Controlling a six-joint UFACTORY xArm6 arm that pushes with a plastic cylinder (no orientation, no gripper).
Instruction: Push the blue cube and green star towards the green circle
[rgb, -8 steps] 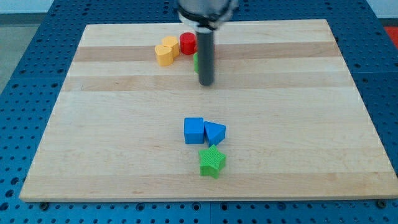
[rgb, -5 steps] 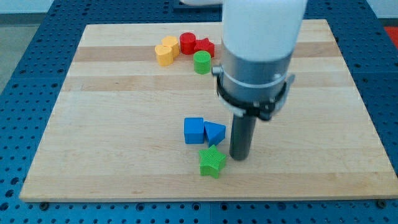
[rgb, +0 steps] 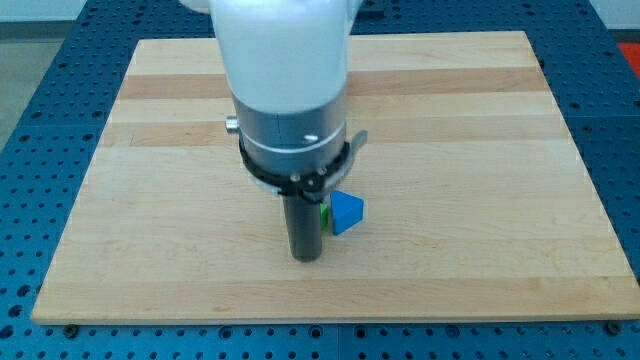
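My tip (rgb: 306, 257) rests on the board near the view's bottom centre. A blue triangular block (rgb: 347, 213) lies just to the right of the rod, a little above the tip. A small sliver of green (rgb: 324, 213) shows between the rod and the blue triangle; it looks like part of the green star. The blue cube is hidden behind the rod and arm. The green circle is hidden behind the arm's pale body (rgb: 285, 80).
The wooden board (rgb: 500, 150) lies on a blue perforated table (rgb: 30, 120). The red and yellow blocks seen earlier at the view's top are covered by the arm.
The arm swept from the right of the green star to the left and now covers the blue cube. The star has left its earlier spot below the blue triangle; only a green sliver shows.
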